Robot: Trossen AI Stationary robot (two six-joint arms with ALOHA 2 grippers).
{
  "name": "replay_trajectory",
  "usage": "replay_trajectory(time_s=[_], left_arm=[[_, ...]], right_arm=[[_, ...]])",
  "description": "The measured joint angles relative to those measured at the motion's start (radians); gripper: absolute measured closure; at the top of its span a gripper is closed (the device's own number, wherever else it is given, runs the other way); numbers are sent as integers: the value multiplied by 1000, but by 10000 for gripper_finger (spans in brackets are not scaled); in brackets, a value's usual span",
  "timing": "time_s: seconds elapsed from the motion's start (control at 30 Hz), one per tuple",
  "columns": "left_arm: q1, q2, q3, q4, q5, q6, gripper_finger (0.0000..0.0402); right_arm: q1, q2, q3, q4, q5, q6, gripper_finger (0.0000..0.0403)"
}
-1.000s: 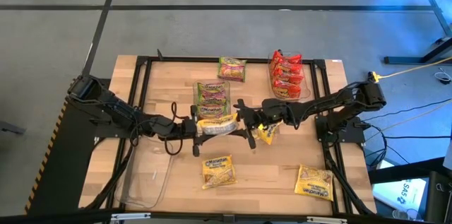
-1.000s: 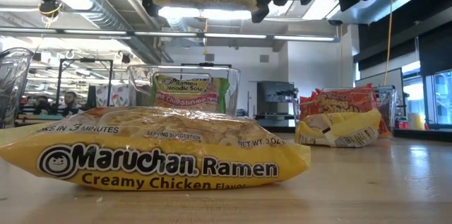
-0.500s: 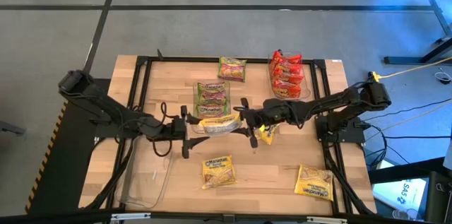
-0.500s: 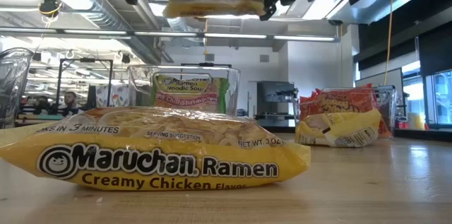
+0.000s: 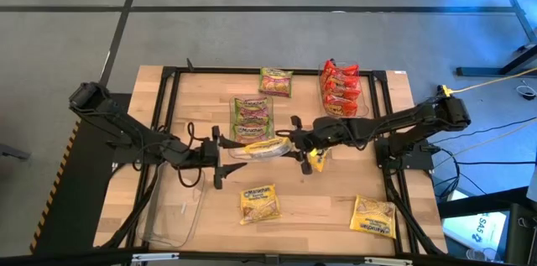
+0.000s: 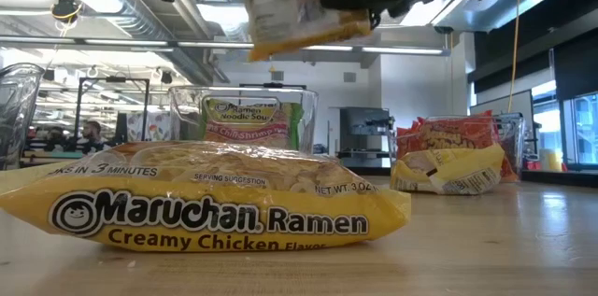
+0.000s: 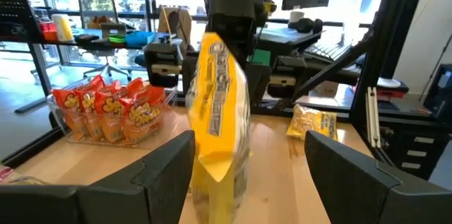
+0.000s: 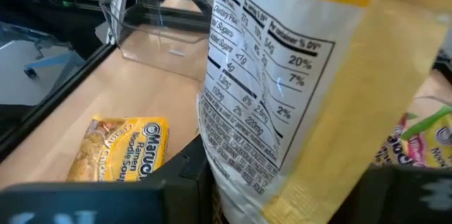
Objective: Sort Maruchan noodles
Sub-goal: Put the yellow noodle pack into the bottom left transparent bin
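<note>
Close in front of us in the low view, a yellow Creamy Chicken packet (image 6: 201, 204) lies flat on the wooden surface (image 6: 486, 249); above it hangs another yellow packet (image 5: 263, 148), held up in the air over the middle of the surface, tilted, with one end drooping.

We judge that the right end effector (image 5: 295, 143) is pinching one end of this lifted packet; the left end effector (image 5: 221, 153) sits just beside the other end, its fingers (image 7: 166, 164) spread wide with the packet between them and not squeezing it.

What could go wrong: the packet is thin and slippery, and only one end is pinched; it could slide out and drop onto the packets below; if the left end effector closes on too little of it, or the right lets go too soon, we lose it; the two arms are very close and could bump.

Farther back, one more yellow packet (image 5: 315, 159) lies under the right arm; a bin of green packets (image 5: 252, 115) sits behind; a bin of red packets (image 5: 341, 88) sits farther right; a lone green packet (image 5: 275, 81) lies at the far edge; a clear empty bin (image 5: 172, 216) waits by the near left corner.
</note>
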Motion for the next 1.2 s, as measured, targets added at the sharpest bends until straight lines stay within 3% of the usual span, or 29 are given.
replay_trajectory(time_s=[0.27, 0.5, 0.7, 0.93, 1.2], left_arm=[[-25, 6, 0, 38, 77, -72, 140], [-78, 62, 17, 98, 77, -79, 140], [-94, 186, 100, 94, 85, -78, 146], [-115, 244, 188, -40, 38, -78, 147], [-122, 246, 210, -73, 31, -49, 147]], right_arm=[[129, -41, 1, -75, 71, 13, 279], [316, -35, 0, -140, 276, 60, 279], [430, 16, 0, -111, 443, 120, 279], [473, 59, 0, -62, 541, 202, 278], [455, 95, 0, 24, 526, 225, 278]])
